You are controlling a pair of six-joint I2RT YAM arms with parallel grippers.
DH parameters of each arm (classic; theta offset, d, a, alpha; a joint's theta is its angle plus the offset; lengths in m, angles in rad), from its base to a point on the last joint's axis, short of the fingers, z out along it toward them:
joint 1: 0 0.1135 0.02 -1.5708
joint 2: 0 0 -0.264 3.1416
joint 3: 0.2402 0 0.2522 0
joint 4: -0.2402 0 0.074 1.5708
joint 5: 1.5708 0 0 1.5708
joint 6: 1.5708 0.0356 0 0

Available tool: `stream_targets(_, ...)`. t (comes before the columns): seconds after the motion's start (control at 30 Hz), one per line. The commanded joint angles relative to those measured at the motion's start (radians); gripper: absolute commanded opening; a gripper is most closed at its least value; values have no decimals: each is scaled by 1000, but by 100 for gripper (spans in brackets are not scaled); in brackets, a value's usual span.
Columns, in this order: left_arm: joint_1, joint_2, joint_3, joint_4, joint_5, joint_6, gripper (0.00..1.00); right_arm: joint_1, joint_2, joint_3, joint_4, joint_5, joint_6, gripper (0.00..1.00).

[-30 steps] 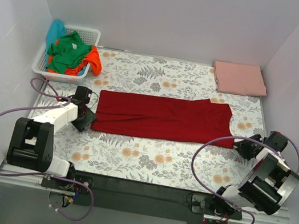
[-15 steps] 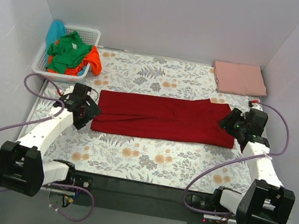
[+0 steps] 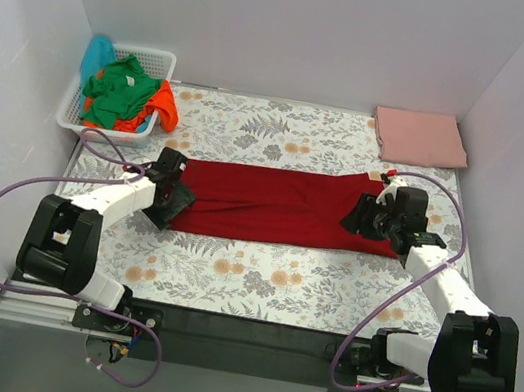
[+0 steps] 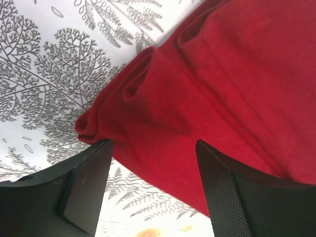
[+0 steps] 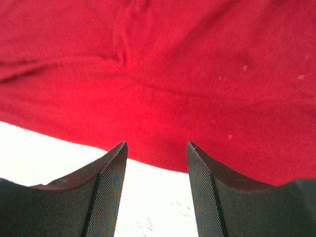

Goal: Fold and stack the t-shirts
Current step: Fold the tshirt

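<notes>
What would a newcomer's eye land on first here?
A long dark red t-shirt lies stretched across the middle of the flowered table. The left arm and right arm each reach to one end of it, jaws open. A white basket of bright shirts sits far left.

Dark red t-shirt flat mid-table; pink t-shirt folded.

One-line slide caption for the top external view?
Left pincer and right pincer, both open, at opposite ends of a dark red cloth t-shirt flat on the floral table.
</notes>
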Motion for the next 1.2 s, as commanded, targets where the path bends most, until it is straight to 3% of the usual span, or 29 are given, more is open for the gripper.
stream_targets(0.0, 0, -1, 55, 40, -55, -77, 66, 4, -23, -20, 13, -28, -28, 58)
stream_targets(0.4, -2, -50, 108, -23, -98, -109, 65, 4, -24, -42, 19, -22, -44, 59)
stream_targets(1.17, -2, 139, 121, 72, -129, -145, 61, 4, -15, -62, 26, -19, -53, 58)
